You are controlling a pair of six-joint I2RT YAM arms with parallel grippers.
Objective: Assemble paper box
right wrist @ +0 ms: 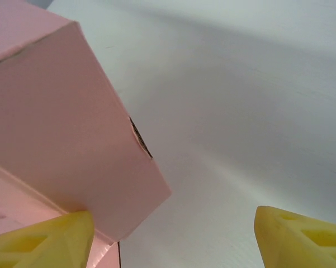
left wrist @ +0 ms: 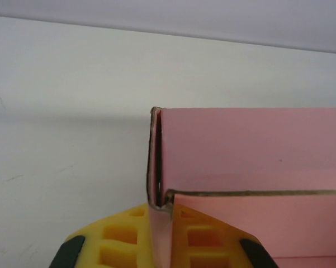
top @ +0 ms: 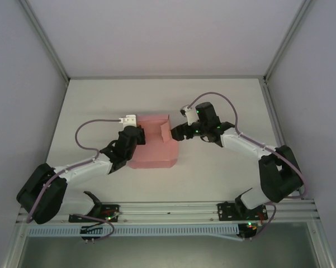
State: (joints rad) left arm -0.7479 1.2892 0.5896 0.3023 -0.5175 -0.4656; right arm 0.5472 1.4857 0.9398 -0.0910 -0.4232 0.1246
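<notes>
From above, we are seeing the thin pink card paper box (top: 155, 146), partly folded, lying mid-way across the white bench (top: 100, 106). The left arm (top: 84, 167) is reaching its left side and the right arm (top: 246, 142) its right, beside a raised flap. At the left wrist, the yellow left fingers (left wrist: 120, 243) are pinching an upright doubled pink wall. At the right wrist, the yellow right fingers (right wrist: 42, 240) are standing wide apart, with one of them touching a tilted pink panel.

**Free table behind the paper box (top: 155, 146), both sides blocked**

Behind the box, bare white table (top: 156, 95) runs to the back wall (top: 156, 33). The left gripper (top: 135, 137), pinching a box wall, blocks its left side. The right gripper (top: 176, 133), jaws spread, blocks its right side.
</notes>
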